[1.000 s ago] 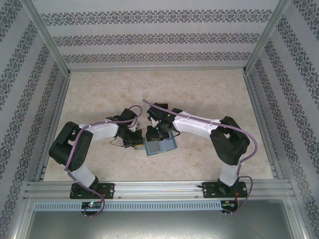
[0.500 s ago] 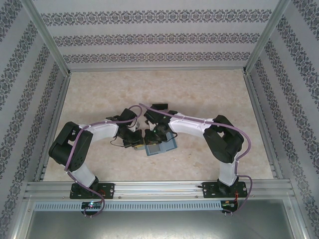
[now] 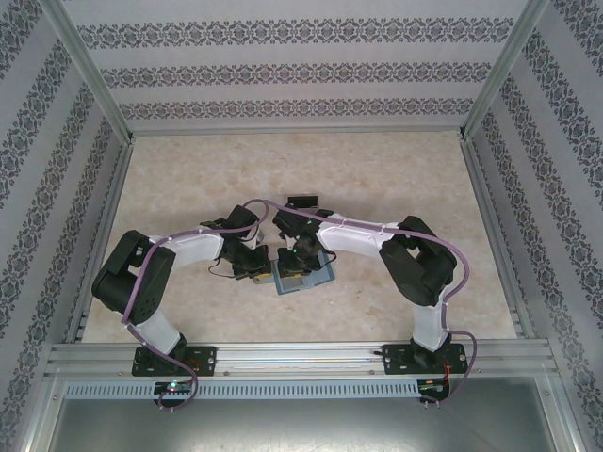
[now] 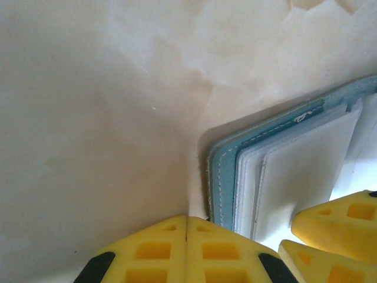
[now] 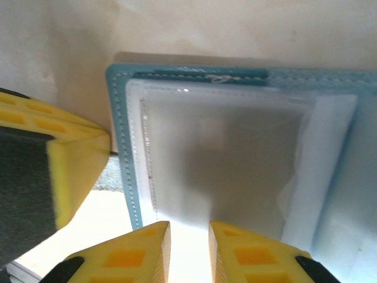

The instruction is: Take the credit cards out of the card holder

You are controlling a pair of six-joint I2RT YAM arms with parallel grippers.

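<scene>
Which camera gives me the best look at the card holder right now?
Right wrist: the card holder lies open, its pale pockets and teal stitched edge up close. Left wrist catches one corner; the top view shows it small and partly covered.

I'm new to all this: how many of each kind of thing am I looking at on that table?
Robot arms: 2, left arm and right arm
Hands: 2, left hand and right hand
Card holder: 1, teal, lying open
Cards: cannot count, none can be told apart from the pale pockets
Black flat rectangular thing: 1, behind the card holder
Total: 6
</scene>
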